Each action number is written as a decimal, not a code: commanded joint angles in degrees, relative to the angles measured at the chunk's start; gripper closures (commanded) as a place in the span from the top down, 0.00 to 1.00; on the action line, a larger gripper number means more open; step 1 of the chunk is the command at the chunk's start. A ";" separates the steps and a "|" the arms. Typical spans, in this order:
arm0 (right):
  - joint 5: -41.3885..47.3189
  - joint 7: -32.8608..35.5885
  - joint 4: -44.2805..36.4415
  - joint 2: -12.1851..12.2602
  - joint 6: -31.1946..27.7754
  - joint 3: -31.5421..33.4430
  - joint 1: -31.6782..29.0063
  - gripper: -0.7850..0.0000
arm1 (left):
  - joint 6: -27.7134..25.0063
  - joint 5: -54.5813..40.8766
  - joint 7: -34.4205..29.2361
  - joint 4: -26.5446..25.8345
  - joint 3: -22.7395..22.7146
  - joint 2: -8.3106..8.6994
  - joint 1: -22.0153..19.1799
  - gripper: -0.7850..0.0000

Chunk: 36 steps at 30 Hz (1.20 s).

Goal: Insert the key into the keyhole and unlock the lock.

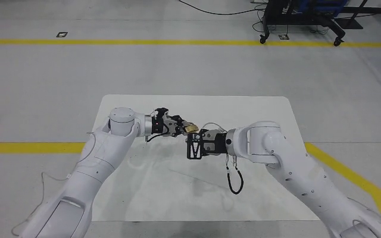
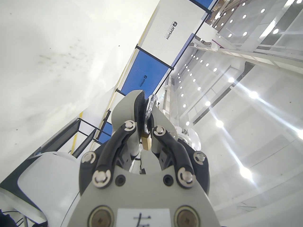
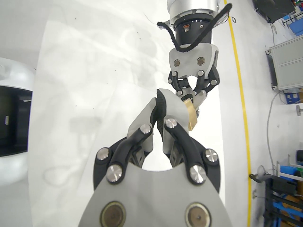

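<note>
one lock point(image 3: 191, 116), two tools point(image 3: 159, 106) point(image 3: 190, 96), one table point(image 1: 256, 110)

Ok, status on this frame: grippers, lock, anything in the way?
Left gripper shut on lock, held over table. Right gripper shut, tips beside lock body; contents cannot tell. Only the lock between them.

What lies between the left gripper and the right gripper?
The brass padlock, clamped in the left gripper, beside the shut right gripper; the right wrist view shows it.
</note>
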 commanded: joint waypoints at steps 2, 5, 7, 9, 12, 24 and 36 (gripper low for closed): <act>1.61 0.97 0.77 0.10 0.51 0.39 -0.55 0.00 | -0.43 0.34 -0.17 -0.77 -0.33 0.20 0.44 0.00; 2.86 0.67 1.25 0.11 1.28 0.83 -0.74 0.00 | -0.73 0.83 -0.34 -1.50 -0.48 0.35 0.80 0.00; 3.11 0.18 1.49 0.13 1.52 1.20 -0.82 0.00 | -0.98 1.33 -0.14 -1.91 -0.57 0.45 0.96 0.00; 3.53 -0.37 1.62 0.16 1.53 1.50 -0.97 0.00 | -1.31 1.74 0.12 -2.26 -0.69 0.54 1.14 0.00; 5.14 -2.20 2.53 0.24 1.73 2.47 -1.42 0.00 | -1.58 2.02 0.40 -2.74 -0.89 0.64 1.46 0.00; 8.01 -4.31 5.05 0.48 0.57 3.80 -2.47 0.00 | -2.89 2.67 0.78 -4.42 -1.81 1.01 2.35 0.00; 9.79 -3.97 8.37 -0.04 1.15 2.68 -0.73 0.00 | -4.27 3.63 -0.82 -5.51 -1.95 1.28 2.79 0.00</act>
